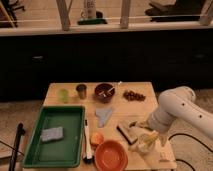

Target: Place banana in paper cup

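The paper cup [140, 146] is a short white cup near the table's front right edge, right of the orange bowl [111, 155]. The pale yellow banana [149, 137] lies over the cup's right rim, partly inside it. My gripper [143, 131] hangs from the white arm [176, 111] that reaches in from the right. It is just above the cup and at the banana. A dark green vegetable [128, 130] lies just left of the gripper, partly hidden.
A green tray [35, 150] with a grey sponge [52, 134] fills the left side. At the back stand a light-green cup [63, 94], a metal cup [81, 91], a dark bowl [104, 92] and a brown cluster [133, 95]. A grey cloth [104, 117] lies mid-table.
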Tool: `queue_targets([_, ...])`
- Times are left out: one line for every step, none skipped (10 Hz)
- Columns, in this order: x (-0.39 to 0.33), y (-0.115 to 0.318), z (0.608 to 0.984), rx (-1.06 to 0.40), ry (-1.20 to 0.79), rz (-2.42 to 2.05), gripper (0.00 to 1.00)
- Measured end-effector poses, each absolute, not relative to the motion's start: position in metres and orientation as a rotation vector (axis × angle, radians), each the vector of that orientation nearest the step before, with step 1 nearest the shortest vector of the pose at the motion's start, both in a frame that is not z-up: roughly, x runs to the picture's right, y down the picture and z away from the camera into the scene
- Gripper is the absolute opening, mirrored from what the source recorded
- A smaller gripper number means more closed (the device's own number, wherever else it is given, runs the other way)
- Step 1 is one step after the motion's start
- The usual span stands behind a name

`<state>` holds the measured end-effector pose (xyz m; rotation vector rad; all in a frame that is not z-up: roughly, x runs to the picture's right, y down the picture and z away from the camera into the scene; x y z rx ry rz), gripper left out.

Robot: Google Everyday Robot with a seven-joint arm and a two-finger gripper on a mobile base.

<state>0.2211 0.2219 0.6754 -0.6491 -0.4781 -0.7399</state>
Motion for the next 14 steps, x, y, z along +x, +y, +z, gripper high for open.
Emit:
queue_targets([0.2216,0.2215,0.6758,-0.652,-0.479,-0.74,0.8])
queue_targets([0.2219,0.2207,0.6761,-0.652,-0.479,-0.738,0.8])
queue_targets([0.222,0.2202,0.6766,-0.655,-0.479,-0.738,0.8])
queue_targets([0.2225,0.2193,0.6769,-0.656,-0.478,-0.736,0.8])
queue_targets([0.2232,0.2192,0.6769,-0.658,-0.475,-0.732,0.8])
queue_targets([0.2232,0.2191,0.6769,-0.658,-0.475,-0.73,0.8])
queue_targets([0.224,0.2199,0.6764,-0.658,-0.475,-0.728,0.8])
queue_targets([0.2251,0.2203,0.6762,-0.656,-0.474,-0.725,0.8])
queue_targets([0.2243,0.2189,0.6771,-0.651,-0.474,-0.726,0.8])
queue_targets([0.2231,0.2179,0.6782,-0.648,-0.475,-0.725,0.8])
queue_targets([0.2233,0.2162,0.679,-0.647,-0.471,-0.72,0.8])
queue_targets([0.2241,0.2152,0.6796,-0.647,-0.468,-0.713,0.8])
queue_targets([0.2246,0.2145,0.6802,-0.647,-0.465,-0.709,0.8])
queue_targets([0.2238,0.2139,0.6806,-0.647,-0.465,-0.708,0.8])
